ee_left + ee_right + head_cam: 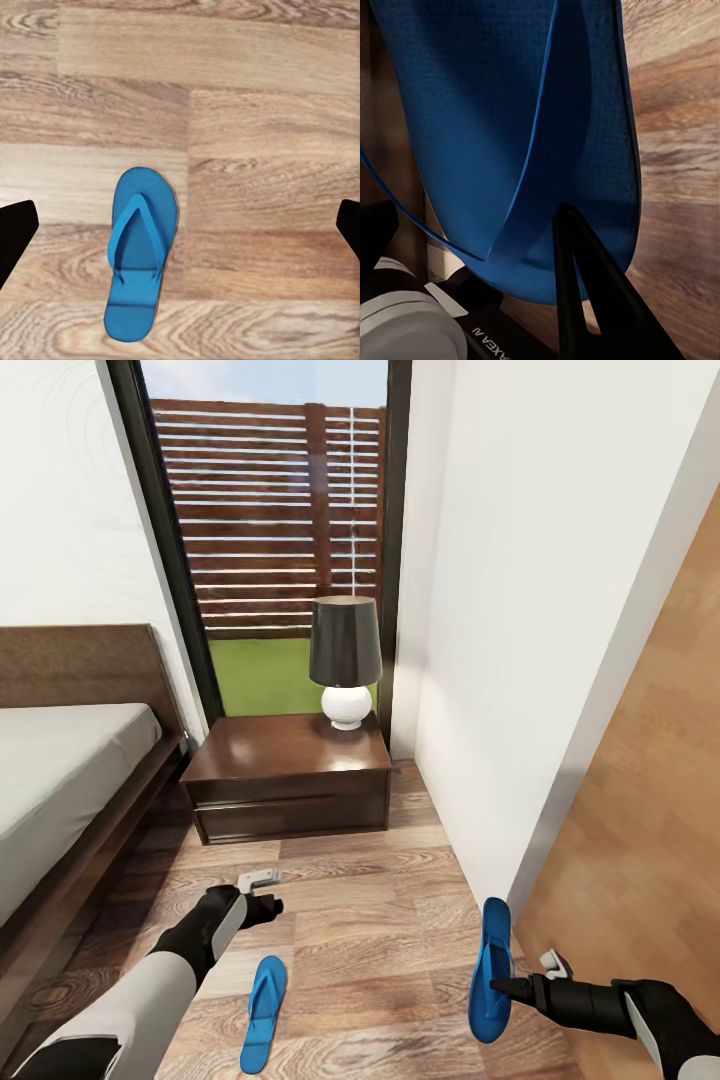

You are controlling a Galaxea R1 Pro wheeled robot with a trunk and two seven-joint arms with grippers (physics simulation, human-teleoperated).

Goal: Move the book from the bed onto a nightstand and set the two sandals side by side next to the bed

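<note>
One blue sandal (pixel 264 1012) lies flat on the wood floor, toe toward the nightstand (pixel 290 772). My left gripper (pixel 265 892) hovers open just beyond that sandal's toe end; from the left wrist, the sandal (pixel 139 251) lies on the planks between the wide-spread fingertips (pixel 15 234). The other sandal (pixel 490 980) is near the white wall, with my right gripper (pixel 522 975) open at it. Up close, this sandal (pixel 510 112) sits against a black finger (pixel 577 300). The bed (pixel 60 760) is at the left. The book is out of view.
A dark-shaded lamp (pixel 345 660) with a white base stands on the nightstand, before a tall window. A white wall (pixel 520 610) runs along the right, with a wooden panel (pixel 650 810) beyond it. Open floor (pixel 380 930) lies between the sandals.
</note>
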